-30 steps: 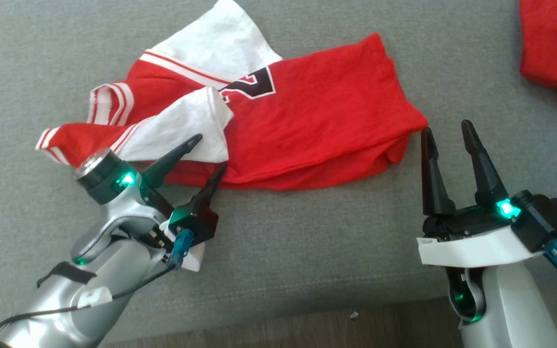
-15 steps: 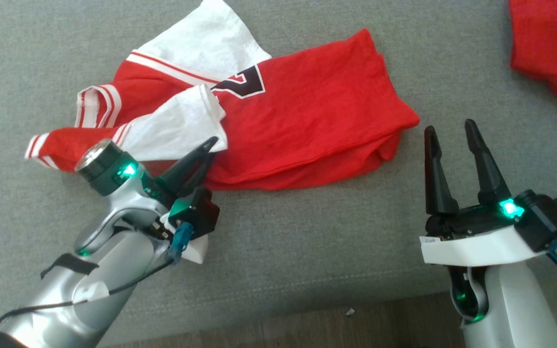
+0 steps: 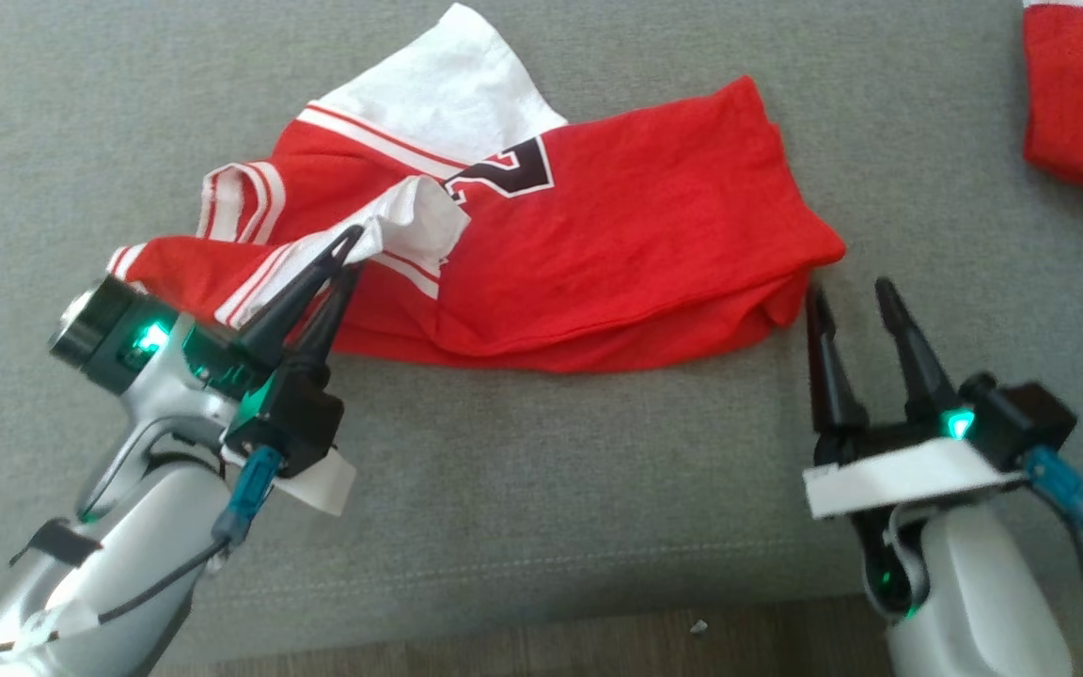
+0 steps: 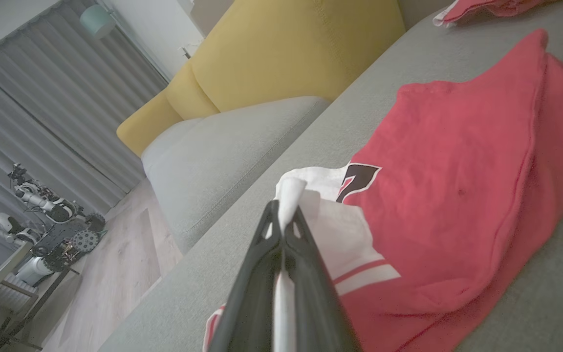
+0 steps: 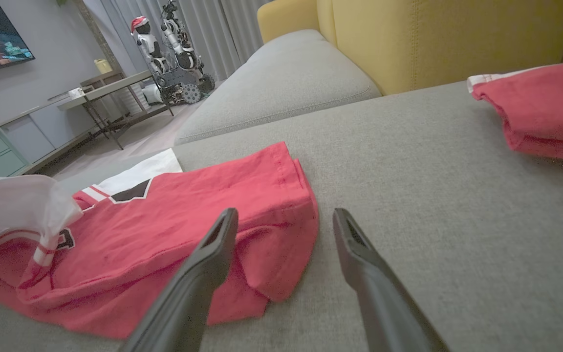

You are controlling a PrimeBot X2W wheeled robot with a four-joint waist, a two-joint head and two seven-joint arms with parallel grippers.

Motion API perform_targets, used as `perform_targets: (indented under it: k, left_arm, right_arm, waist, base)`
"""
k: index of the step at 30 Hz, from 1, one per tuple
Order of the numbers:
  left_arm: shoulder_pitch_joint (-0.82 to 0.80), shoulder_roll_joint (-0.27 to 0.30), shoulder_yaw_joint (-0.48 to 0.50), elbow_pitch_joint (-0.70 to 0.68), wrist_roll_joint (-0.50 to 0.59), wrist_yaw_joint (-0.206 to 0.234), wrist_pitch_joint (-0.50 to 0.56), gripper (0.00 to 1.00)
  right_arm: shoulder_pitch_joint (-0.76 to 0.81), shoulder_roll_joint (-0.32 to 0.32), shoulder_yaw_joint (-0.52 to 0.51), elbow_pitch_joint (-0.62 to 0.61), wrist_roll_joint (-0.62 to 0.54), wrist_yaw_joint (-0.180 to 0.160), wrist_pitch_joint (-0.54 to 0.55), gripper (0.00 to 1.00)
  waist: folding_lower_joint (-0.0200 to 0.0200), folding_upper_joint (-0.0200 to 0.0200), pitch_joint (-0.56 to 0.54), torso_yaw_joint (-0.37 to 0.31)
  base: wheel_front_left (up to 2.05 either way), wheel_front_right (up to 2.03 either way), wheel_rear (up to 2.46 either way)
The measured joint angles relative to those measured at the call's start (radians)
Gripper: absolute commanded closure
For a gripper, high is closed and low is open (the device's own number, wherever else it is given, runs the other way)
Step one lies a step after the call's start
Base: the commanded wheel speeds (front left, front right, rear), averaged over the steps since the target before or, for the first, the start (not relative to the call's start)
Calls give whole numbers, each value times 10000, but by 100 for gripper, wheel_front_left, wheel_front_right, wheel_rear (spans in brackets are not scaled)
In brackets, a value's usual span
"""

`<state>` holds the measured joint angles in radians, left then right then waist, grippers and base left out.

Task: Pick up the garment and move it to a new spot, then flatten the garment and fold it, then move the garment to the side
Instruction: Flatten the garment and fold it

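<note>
Two grippers of yours hang over the grey fabric sofa seat [image 3: 541,489]. Your left gripper [image 3: 353,250] has its fingers pinched tight on a white sleeve fold of the red-and-white jersey garment with a black numeral [image 3: 617,254], holding that fold raised near the garment's left end. The garment lies rumpled across the middle of the seat. Your right gripper [image 3: 850,288] has its fingers spread wide, gripping nothing, just beside the garment's near right corner. Another red cloth [image 3: 1082,113] lies far right.
</note>
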<state>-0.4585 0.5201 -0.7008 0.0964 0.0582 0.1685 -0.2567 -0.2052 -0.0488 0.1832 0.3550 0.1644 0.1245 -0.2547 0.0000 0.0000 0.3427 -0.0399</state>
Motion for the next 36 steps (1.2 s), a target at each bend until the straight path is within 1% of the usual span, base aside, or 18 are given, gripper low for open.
perform_targets:
  k: [2, 7, 17, 21, 22, 23, 24, 31, 34, 36]
  left_arm:
    - [109, 75, 31, -63, -63, 82, -4, 100]
    - [188, 88, 12, -128, -96, 92, -4, 100]
    - [187, 90, -38, -138, -167, 203, -4, 100]
    - [186, 92, -82, -132, -167, 253, -4, 100]
    - [186, 92, -94, -130, -167, 255, -4, 100]
    - [186, 94, -109, -127, -167, 255, -4, 100]
    - [186, 96, -127, -121, -167, 268, -4, 100]
    - [188, 150, -130, -65, -293, 437, -4, 100]
    - [188, 219, -58, -128, -332, 581, -4, 100]
    - [181, 316, 94, -401, -403, 617, -4, 100]
  right_arm:
    - [-357, -4, -159, 336, -4, 0, 0, 0]
    - [-827, -10, -332, 1026, -4, 0, 0, 0]
    - [-1073, -12, -355, 1718, -17, 0, 0, 0]
    - [-1307, -15, -476, 1891, -234, 0, 0, 0]
    - [-1323, -15, -485, 1954, -274, 0, 0, 30]
    - [-1326, -15, -499, 2054, -305, 0, 0, 68]
    - [-1325, -15, -502, 2150, -326, 0, 0, 100]
    - [-1327, -17, -499, 2274, -364, 0, 0, 100]
    - [-1321, -15, -545, 1975, -336, 0, 0, 100]
    - [-1316, -15, -688, 1557, -295, 0, 0, 100]
  waist:
    - [0, 0, -19, 78]
    - [0, 0, -63, 245]
    - [0, 0, -186, 412]
    - [0, 0, -261, 498]
    - [0, 0, -282, 523]
    - [0, 0, -304, 546]
    - [0, 0, -326, 568]
    - [0, 0, -510, 604]
    - [0, 0, -630, 562]
    - [0, 0, -738, 521]
  base:
    - [0, 0, 0]
    - [0, 0, 0]
    - [0, 0, 0]
    - [0, 0, 0]
    - [0, 0, 0]
    - [0, 0, 0]
    - [0, 0, 0]
    - [0, 0, 0]
    - [0, 0, 0]
    - [0, 0, 0]
